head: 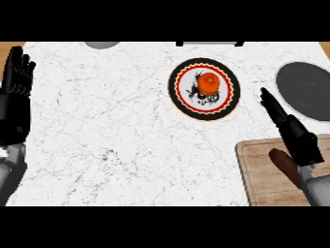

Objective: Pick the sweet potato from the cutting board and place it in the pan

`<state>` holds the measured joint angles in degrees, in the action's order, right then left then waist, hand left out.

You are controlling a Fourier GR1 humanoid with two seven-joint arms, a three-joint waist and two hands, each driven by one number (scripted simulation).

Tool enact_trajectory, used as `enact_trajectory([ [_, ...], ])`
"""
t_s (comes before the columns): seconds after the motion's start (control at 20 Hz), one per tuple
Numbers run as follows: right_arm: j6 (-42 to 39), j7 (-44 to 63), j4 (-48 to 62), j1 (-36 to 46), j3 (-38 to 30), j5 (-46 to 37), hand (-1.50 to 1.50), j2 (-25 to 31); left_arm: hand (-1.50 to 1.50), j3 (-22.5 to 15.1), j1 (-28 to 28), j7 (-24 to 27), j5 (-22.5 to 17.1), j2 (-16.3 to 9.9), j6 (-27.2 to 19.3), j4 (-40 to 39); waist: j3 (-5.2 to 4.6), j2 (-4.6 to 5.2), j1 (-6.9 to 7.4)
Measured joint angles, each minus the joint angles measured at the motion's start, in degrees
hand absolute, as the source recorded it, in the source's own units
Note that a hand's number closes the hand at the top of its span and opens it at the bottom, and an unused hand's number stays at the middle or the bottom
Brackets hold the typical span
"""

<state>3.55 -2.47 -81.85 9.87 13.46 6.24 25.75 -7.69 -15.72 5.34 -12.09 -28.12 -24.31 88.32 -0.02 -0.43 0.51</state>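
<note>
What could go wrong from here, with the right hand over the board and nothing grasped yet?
The right hand and forearm partly cover the sweet potato on the cutting board, so its grasp may be misjudged. The potato looks long and could roll. The plate carrying an orange item lies near the path to the pan.

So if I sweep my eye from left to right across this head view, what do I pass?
Left robot hand, resting open with fingers up → patterned plate holding an orange fruit → right robot hand, open over the wooden cutting board with the sweet potato → dark pan.
</note>
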Motion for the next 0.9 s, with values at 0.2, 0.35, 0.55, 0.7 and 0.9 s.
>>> enact_trajectory([
  [0.2, -3.9, 2.8, 1.4, 4.0, -0.4, -2.4, -1.5, 4.6, 0.0, -3.1, 1.0, -3.4, 0.5, -0.1, 3.3, 0.3, 0.02, 0.27, 0.04],
  [0.35, -6.3, 4.3, 2.4, 7.1, 0.9, -8.7, 1.5, 12.1, 0.0, -5.8, 1.8, -6.1, -0.2, -0.9, 7.4, -0.7, -0.41, 0.48, 0.04],
  [0.55, -0.2, 0.0, 3.4, 7.0, 3.1, -22.2, -1.5, 18.9, 0.0, -9.2, 3.0, -8.9, -1.0, -0.2, 10.5, -1.1, -0.3, 0.54, -0.5],
  [0.7, 6.2, -7.2, 6.6, 3.0, 1.5, -25.3, -1.5, 18.2, 0.0, -9.8, 3.7, -10.7, -1.8, -0.3, 12.8, -0.6, -0.08, 0.51, -0.67],
  [0.9, 6.3, -9.1, 6.1, -1.0, 1.6, -28.9, -1.5, 19.5, 0.0, -9.9, 4.6, -12.6, -1.0, 0.4, 13.9, 0.6, -0.02, 0.39, -0.78],
])
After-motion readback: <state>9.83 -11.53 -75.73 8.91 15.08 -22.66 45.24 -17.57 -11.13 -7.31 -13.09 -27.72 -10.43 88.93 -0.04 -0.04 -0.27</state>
